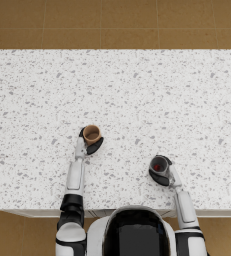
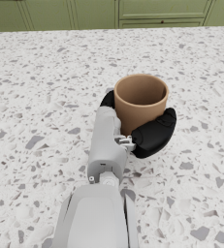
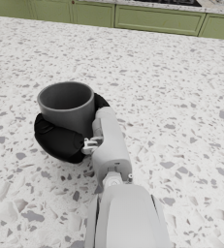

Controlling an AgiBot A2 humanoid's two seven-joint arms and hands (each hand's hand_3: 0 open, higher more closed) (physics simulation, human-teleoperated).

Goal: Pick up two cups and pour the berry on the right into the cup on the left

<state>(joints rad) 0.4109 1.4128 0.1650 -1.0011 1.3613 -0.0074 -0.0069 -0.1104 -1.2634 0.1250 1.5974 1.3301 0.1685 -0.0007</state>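
Brown cup point(image 1: 91, 134) sits left of centre in the head view, wrapped by the left hand point(image 1: 88, 145) around its lower wall. Grey cup point(image 1: 158, 165) lower right of centre, held the same way by the right hand point(image 1: 163, 176), fingers curled round the side. Red berry point(image 1: 157, 167) down inside it, tiny. Both upright on the speckled counter point(image 1: 137, 85), well apart. Probably light and rigid, smooth walls maybe a bit slippery, so gripping mid-wall looks sensible. Berry likely to roll out fast once tipped.
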